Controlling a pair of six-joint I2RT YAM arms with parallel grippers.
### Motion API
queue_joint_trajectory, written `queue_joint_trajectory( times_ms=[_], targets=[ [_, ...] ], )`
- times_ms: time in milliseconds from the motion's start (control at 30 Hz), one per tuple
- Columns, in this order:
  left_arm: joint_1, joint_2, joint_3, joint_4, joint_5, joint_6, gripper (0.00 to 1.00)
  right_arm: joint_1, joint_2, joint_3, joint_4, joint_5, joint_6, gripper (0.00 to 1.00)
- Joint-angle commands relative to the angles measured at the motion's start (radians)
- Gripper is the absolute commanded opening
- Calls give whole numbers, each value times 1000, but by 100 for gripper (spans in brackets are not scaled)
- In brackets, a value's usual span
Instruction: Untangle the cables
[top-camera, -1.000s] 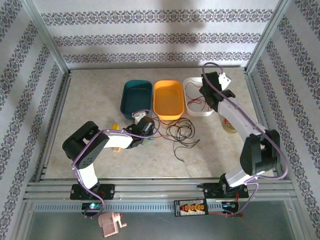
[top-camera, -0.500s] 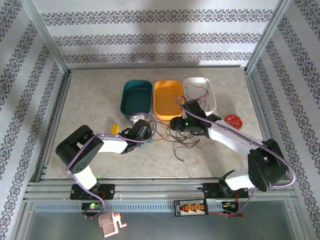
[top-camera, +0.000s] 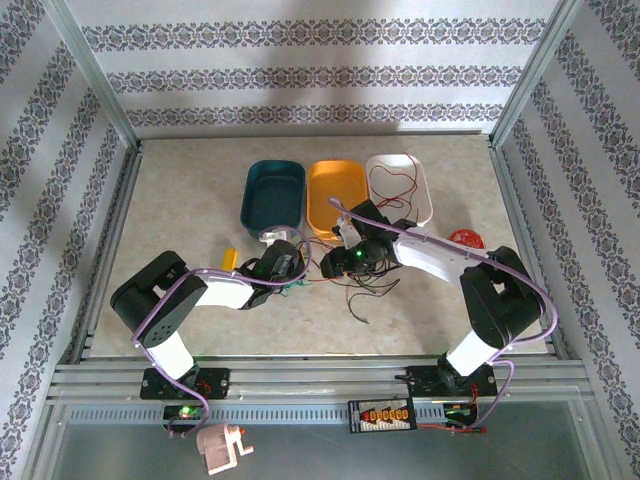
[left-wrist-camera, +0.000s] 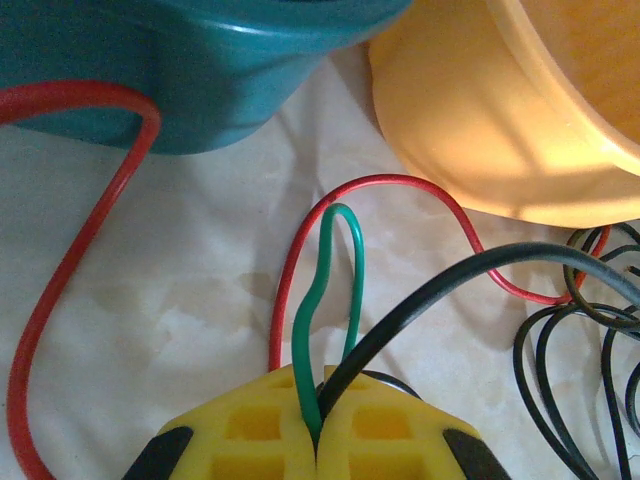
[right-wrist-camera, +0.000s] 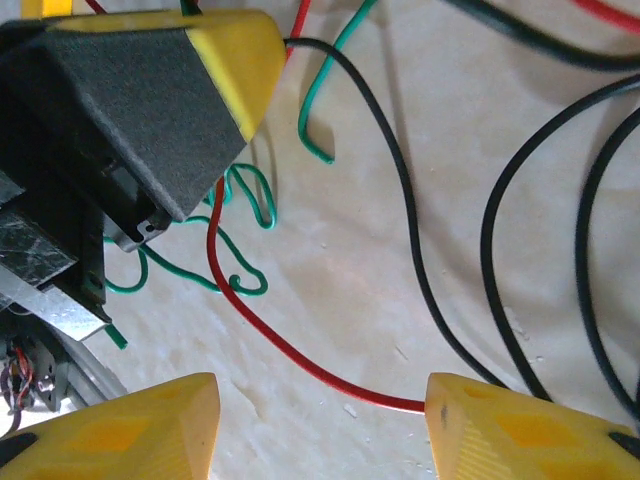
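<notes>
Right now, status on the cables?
Left gripper shut on green cable, black cable too. Right gripper open above red cable. Teal bin, orange bin just ahead.

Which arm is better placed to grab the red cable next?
Right: the right gripper is open over the red cable, while the left gripper is shut on the green cable.

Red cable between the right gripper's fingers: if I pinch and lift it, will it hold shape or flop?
Probably floppy: the red cable lies in loose curves on the table. Likely light, being so thin. It may drag, since it passes by the left gripper, shut on the green cable.
</notes>
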Motion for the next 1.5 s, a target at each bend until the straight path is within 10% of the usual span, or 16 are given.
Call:
queue_joint_trajectory(
  times_ms=[0,767,1133,1467],
  targets=[
    [9,-17,-15,44,10,-20,0,18,48,38,-61,-31,-47,57],
    [8,-7,-7,35,10,-17,0,84,188,142,-104,-117,-164,55],
    [8,-6,-5,31,7,-16,0,86,188,102,-107,-124,-172,0],
    [16,-7,-22,11,-29,-34,1,-54,-63,-16,10,-201,-37,0]
  ],
)
